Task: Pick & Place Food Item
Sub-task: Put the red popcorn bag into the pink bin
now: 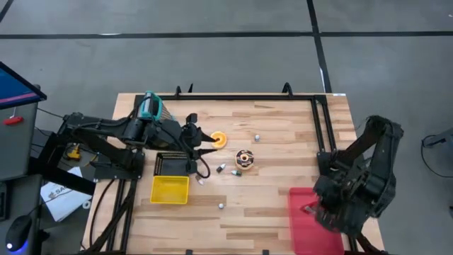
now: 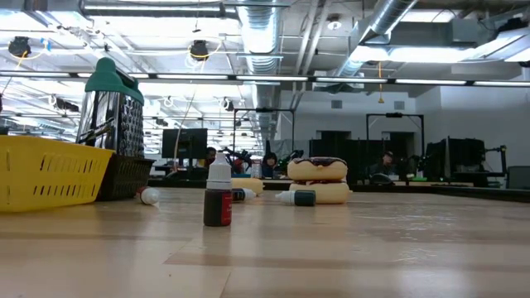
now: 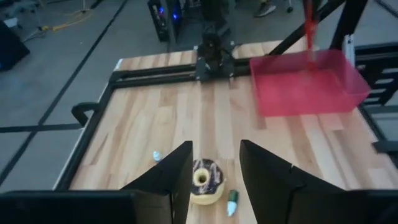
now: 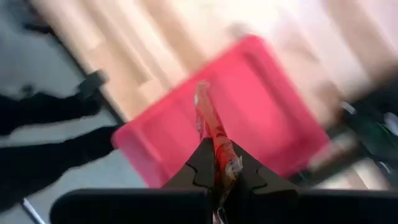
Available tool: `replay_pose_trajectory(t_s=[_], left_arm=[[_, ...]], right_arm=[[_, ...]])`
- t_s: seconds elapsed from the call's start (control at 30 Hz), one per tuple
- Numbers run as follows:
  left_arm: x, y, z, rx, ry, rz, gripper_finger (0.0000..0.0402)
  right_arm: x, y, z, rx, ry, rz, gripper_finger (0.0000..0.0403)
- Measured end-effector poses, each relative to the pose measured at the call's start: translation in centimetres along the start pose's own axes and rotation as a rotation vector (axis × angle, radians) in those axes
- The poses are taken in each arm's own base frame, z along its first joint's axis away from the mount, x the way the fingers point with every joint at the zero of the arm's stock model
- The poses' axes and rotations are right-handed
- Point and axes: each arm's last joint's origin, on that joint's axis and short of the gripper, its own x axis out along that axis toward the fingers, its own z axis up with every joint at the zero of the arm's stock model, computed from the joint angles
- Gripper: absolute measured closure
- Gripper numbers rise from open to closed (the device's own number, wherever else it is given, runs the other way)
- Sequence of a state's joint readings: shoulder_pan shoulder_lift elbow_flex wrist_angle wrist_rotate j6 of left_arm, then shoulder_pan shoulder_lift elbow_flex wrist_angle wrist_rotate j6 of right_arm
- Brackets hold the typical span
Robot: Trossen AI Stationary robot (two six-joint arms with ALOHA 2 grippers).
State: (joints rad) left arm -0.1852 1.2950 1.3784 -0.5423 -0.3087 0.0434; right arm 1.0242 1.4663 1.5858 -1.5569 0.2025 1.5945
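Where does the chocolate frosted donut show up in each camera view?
High view: chocolate donut at the table's middle.
Low view: donut right of centre, stacked on something pale, behind the small dropper bottle.
Left wrist view: donut between the left gripper's fingers, farther off.
Right wrist view: not in it.
Shared landmark: red bin.

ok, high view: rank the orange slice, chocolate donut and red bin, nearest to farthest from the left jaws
1. Orange slice: right at the tips of the left gripper.
2. Chocolate donut: mid-table, a little farther toward the right arm.
3. Red bin: far corner, under the right gripper.
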Motion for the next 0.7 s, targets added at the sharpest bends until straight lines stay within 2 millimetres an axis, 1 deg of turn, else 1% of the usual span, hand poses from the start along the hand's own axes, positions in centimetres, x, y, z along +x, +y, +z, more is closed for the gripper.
replay_pose_trajectory(t_s=[0.07, 0.2, 0.33, 0.4, 0.6, 0.7], left_arm=[[0.3, -0.1, 0.1, 0.003, -0.004, 0.008, 0.0277], [1.1, -0.3, -0.4, 0.016, 0.035, 0.013, 0.0275], [2.0, -0.8, -0.7, 0.028, 0.061, 0.005, 0.027], [2.1, -1.0, -0.8, 0.035, 0.073, 0.0, 0.0269], [2.1, -1.1, -0.8, 0.034, 0.07, -0.002, 0.0268], [1.9, -1.2, -0.7, 0.029, 0.062, -0.005, 0.0266]], right_arm=[[1.5, 0.9, -0.2, -0.01, 0.023, -0.077, 0.0398], [5.3, 3.5, -1.0, -0.086, 0.052, -0.205, 0.0398], [9.1, 4.6, -2.0, -0.092, 0.104, -0.353, 0.0398], [10.7, 5.0, -2.4, -0.08, 0.121, -0.406, 0.0398], [12.4, 5.5, -3.8, -0.058, 0.103, -0.472, 0.0397], [12.4, 5.7, -4.4, -0.008, 0.089, -0.462, 0.0371]])
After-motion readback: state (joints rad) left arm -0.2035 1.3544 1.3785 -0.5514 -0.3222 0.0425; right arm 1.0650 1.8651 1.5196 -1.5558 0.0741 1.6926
